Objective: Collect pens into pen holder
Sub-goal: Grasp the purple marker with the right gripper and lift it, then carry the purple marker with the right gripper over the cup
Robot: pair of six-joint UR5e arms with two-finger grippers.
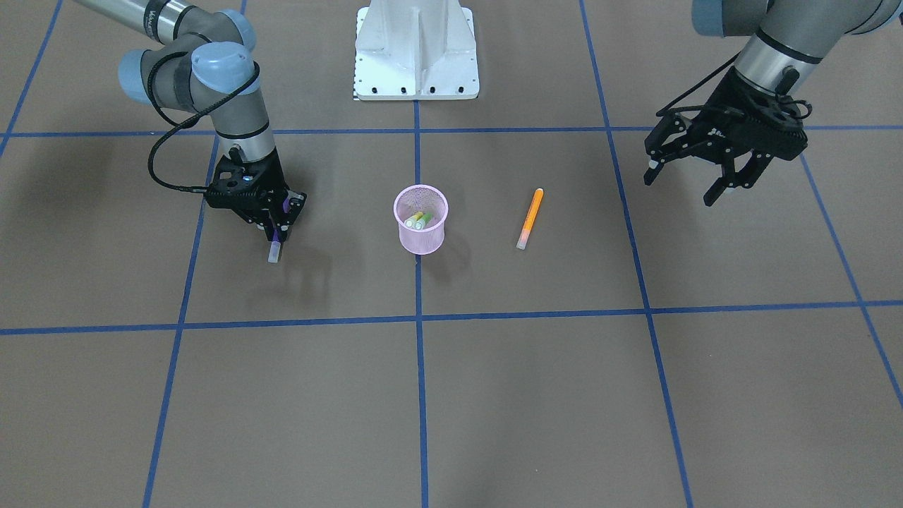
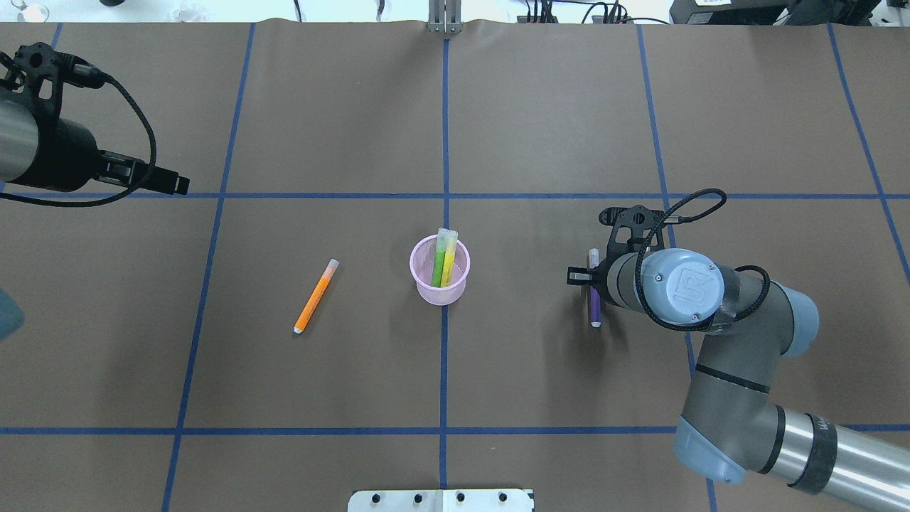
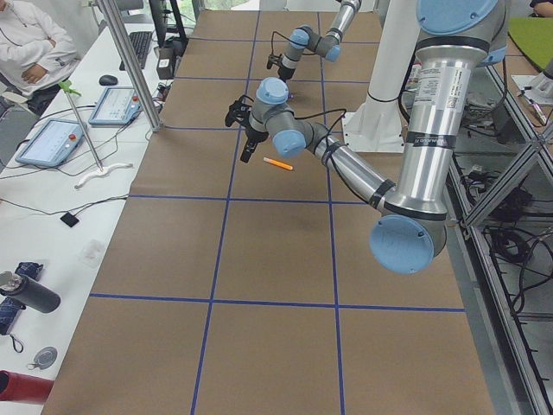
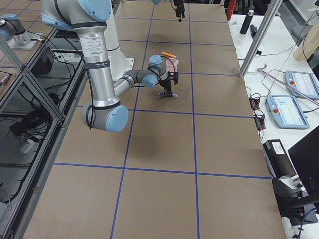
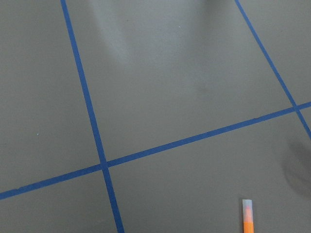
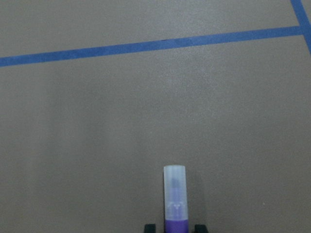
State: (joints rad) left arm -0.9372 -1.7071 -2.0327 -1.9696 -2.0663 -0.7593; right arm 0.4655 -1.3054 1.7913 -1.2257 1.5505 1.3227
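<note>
In the overhead view the right hand sat right of centre, closed narrowly on the purple pen. The right wrist view showed the pen's pale cap jutting out from between the two fingers. The pen's long axis ran almost straight up and down that frame, cap toward the top. Whether it had cleared the tabletop could not be told.

The pen holder stood upright at the middle of the frame, directly left of this hand and about level with it, well apart. So the line from hand to holder ran crosswise to the pen. By my reckoning the coming move turned on that: carry leftward, then tip the pen upright over the rim.

A green pen and a yellow-green pen leaned inside the holder, taking up part of the mouth.

The orange pen lay slantwise on the tabletop left of the holder. The left hand, fingers spread wide and empty, hung well away in the upper left of the frame. The right hand was plainly the nearer to the holder.
</note>
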